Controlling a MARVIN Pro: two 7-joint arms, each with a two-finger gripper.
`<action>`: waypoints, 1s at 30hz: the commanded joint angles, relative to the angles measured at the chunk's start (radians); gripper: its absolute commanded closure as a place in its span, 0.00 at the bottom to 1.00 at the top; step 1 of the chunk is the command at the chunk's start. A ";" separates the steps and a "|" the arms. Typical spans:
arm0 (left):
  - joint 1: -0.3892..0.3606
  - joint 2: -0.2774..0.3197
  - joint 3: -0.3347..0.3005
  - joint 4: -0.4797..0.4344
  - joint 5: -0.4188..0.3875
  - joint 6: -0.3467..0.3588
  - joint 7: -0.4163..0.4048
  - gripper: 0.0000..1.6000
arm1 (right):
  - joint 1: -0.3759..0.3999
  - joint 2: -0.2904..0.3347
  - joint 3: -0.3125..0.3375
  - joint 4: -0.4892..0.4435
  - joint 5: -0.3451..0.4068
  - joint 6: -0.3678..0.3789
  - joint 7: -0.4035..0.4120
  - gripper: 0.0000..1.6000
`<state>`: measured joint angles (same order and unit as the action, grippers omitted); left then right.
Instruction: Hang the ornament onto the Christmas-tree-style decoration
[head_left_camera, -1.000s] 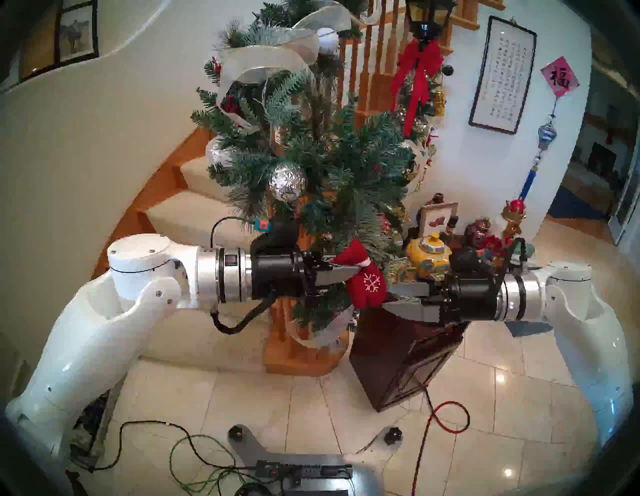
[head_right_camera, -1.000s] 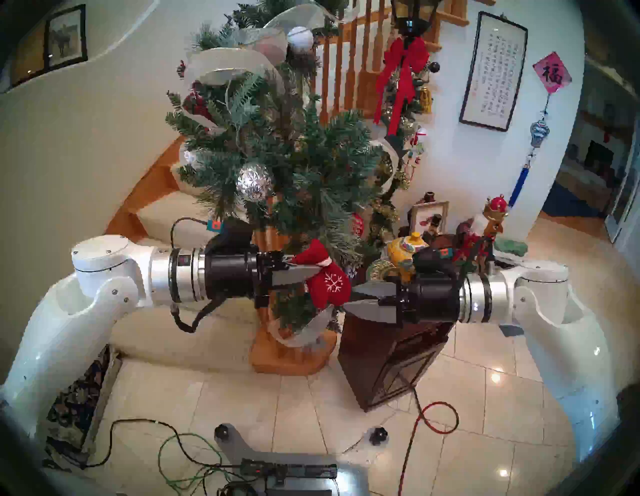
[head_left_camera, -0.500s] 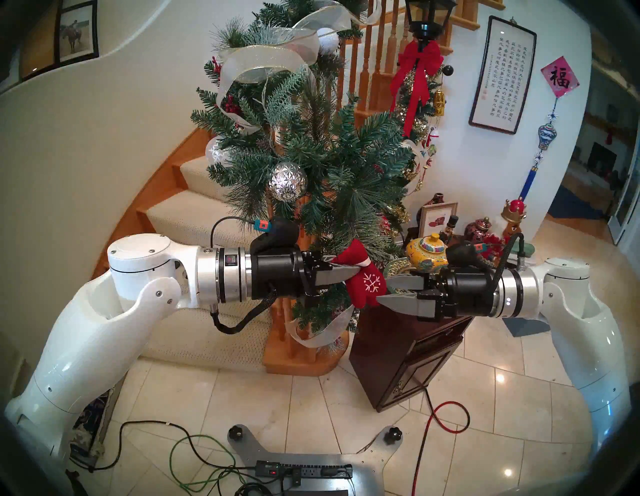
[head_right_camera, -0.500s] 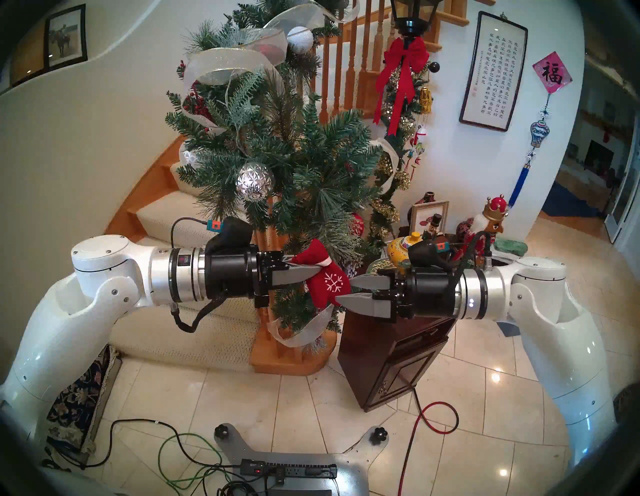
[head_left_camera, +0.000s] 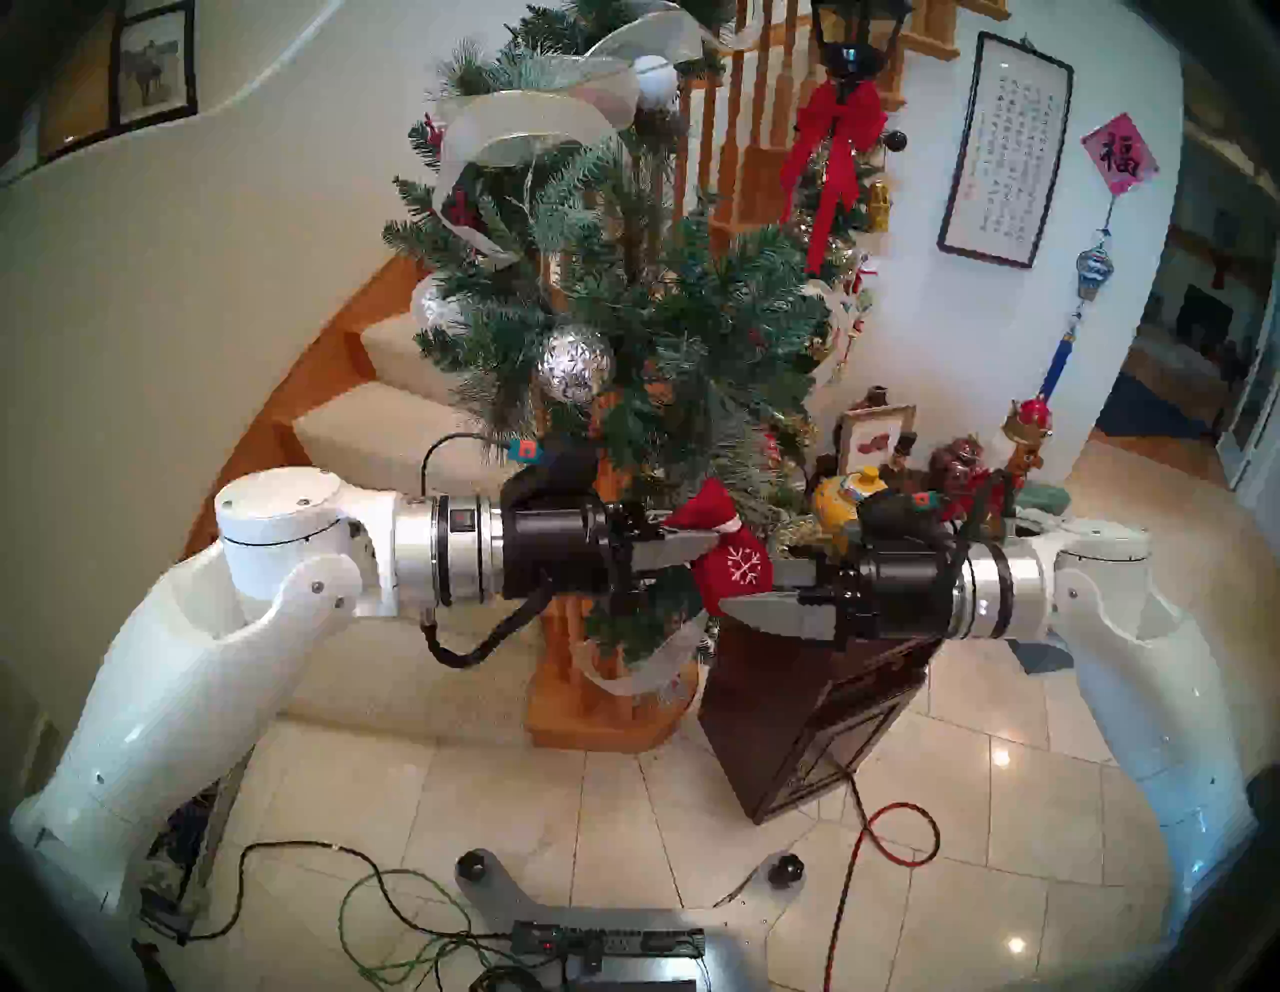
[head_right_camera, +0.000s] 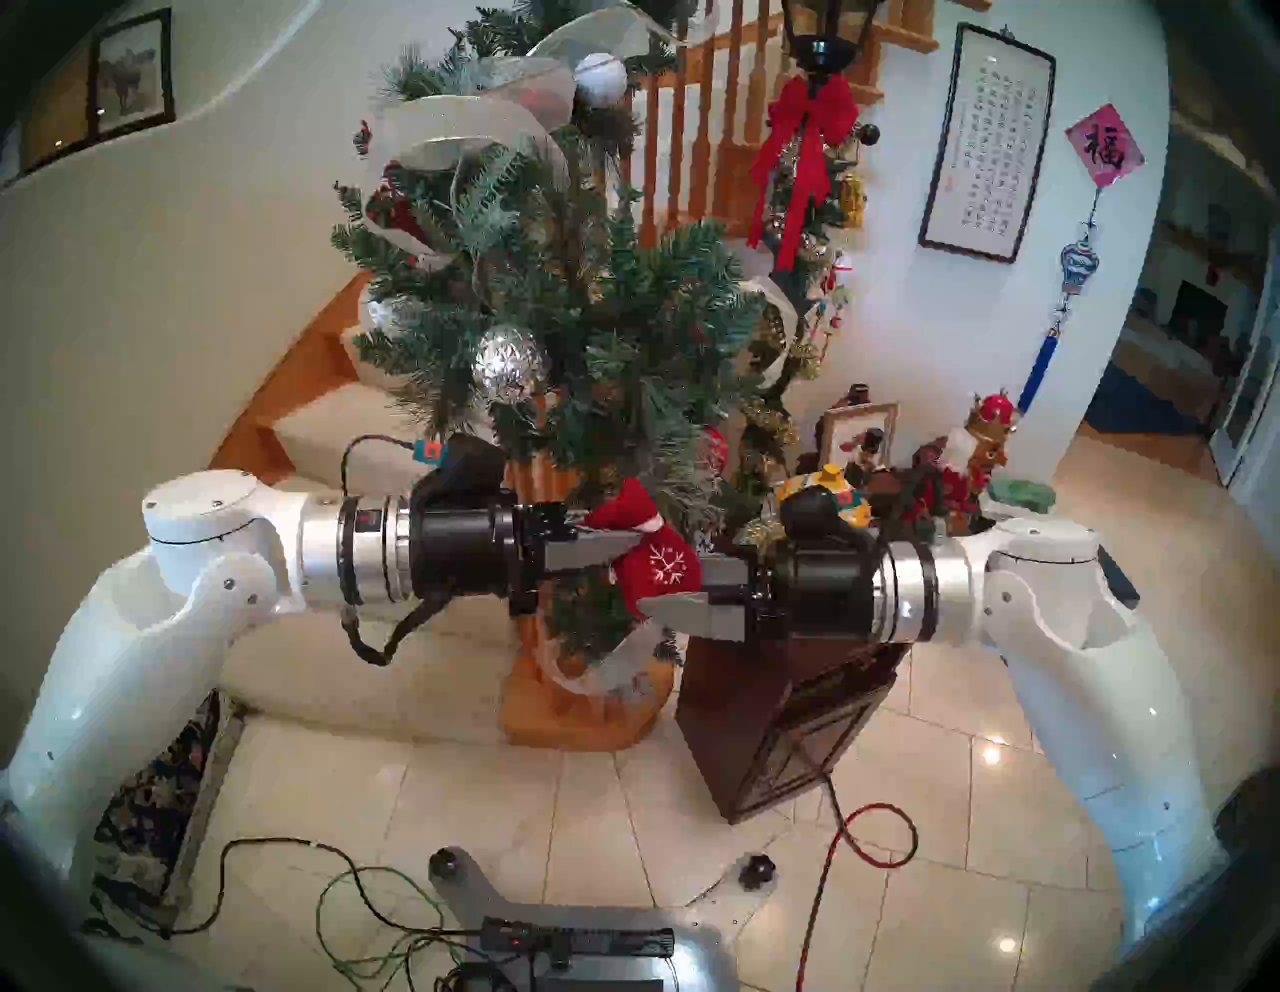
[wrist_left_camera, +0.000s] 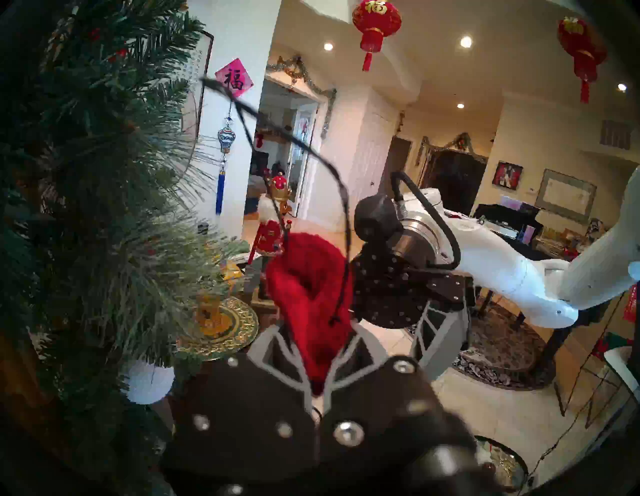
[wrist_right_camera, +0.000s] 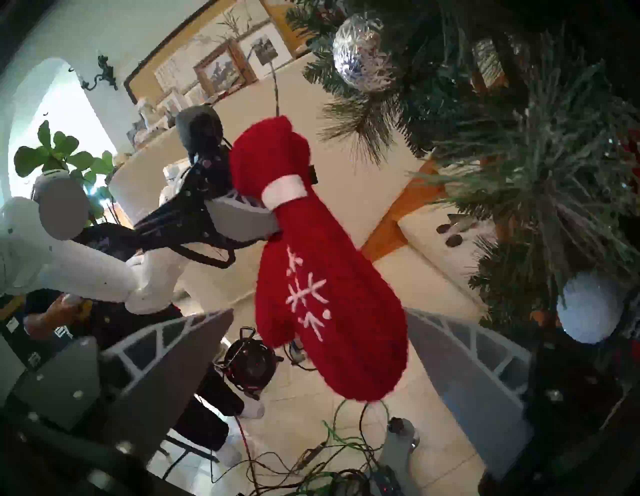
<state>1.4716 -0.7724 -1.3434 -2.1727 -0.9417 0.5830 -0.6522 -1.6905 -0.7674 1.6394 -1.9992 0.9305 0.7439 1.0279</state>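
The ornament (head_left_camera: 735, 569), a red mitten with a white cuff and snowflake, hangs in front of the lower needles of the green garland (head_left_camera: 658, 332). My left gripper (head_left_camera: 706, 547) is shut on the mitten near its cuff, as the left wrist view shows (wrist_left_camera: 317, 346). Its black hanging loop (wrist_left_camera: 311, 149) arcs up free beside the garland (wrist_left_camera: 86, 173). My right gripper (head_left_camera: 755, 589) comes from the right, open. In the right wrist view its fingers (wrist_right_camera: 173, 363) stand on either side of the mitten's (wrist_right_camera: 329, 304) lower half without closing on it.
A faceted silver ball (head_left_camera: 575, 364) hangs in the garland above the left wrist. A dark wooden cabinet (head_left_camera: 810, 706) with a yellow teapot (head_left_camera: 841, 502) and figurines stands under the right arm. The wooden newel post base (head_left_camera: 596, 720) and cables (head_left_camera: 388, 921) are on the tile floor.
The right gripper has moved left, still open, until its fingers straddle the mitten's lower half. The left gripper and the mitten have stayed in place.
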 joint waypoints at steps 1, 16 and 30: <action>-0.007 0.001 -0.005 -0.003 -0.001 0.001 0.000 1.00 | 0.024 -0.001 0.004 -0.005 0.001 -0.008 0.000 0.06; -0.006 0.000 -0.006 -0.003 0.000 0.001 0.000 1.00 | -0.014 0.003 0.040 -0.026 0.003 -0.016 -0.002 0.51; -0.003 -0.004 -0.007 -0.004 -0.005 0.001 -0.001 0.80 | -0.048 0.009 0.068 -0.025 0.003 -0.039 0.021 1.00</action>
<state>1.4722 -0.7739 -1.3442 -2.1728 -0.9407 0.5838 -0.6538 -1.7225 -0.7623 1.6839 -2.0213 0.9308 0.7159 1.0368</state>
